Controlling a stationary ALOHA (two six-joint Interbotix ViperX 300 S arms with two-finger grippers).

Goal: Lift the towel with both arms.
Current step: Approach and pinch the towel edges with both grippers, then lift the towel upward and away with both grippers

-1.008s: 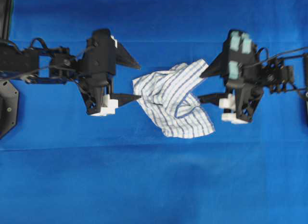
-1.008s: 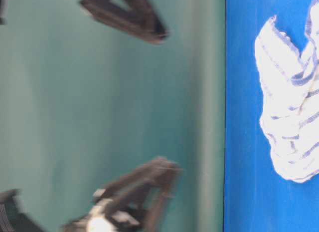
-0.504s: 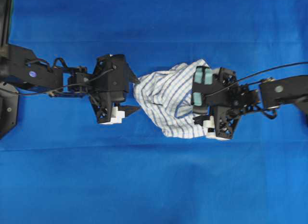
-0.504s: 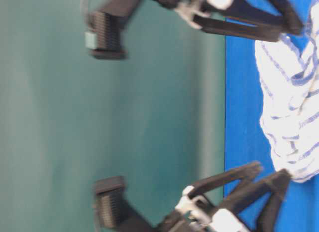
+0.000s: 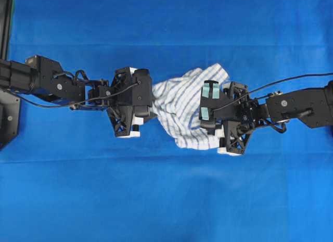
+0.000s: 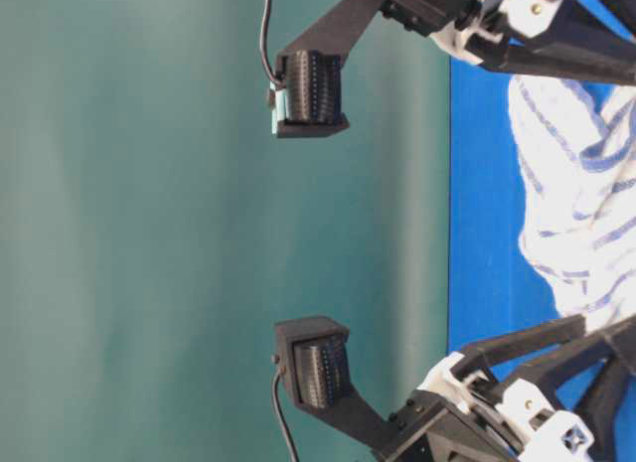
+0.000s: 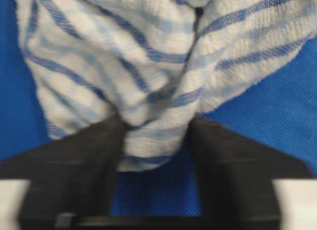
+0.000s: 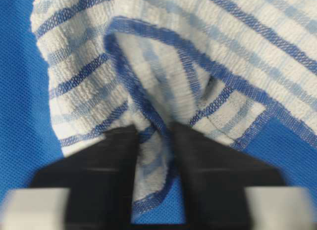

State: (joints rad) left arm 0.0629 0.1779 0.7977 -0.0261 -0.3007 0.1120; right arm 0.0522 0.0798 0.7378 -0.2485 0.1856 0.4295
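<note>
The towel (image 5: 179,104), white with thin blue checks, lies crumpled on the blue cloth at the middle of the overhead view. My left gripper (image 5: 148,111) is at its left edge. In the left wrist view the towel (image 7: 148,52) is bunched and pinched between the two black fingers of that gripper (image 7: 157,122). My right gripper (image 5: 207,126) sits over the towel's right side. In the right wrist view a hemmed fold of the towel (image 8: 198,57) is squeezed in the narrow gap of that gripper (image 8: 152,128). The towel (image 6: 586,194) rests on the surface.
The blue cloth surface (image 5: 166,200) spreads all around the towel. A black base plate (image 5: 8,117) sits at the left edge. Cables trail from both arms. The table-level view shows a green wall (image 6: 149,224) behind the table edge.
Both arms have moved inward onto the towel's two sides. Their jaws, wide open before, have closed onto the fabric and gathered it into folds.
</note>
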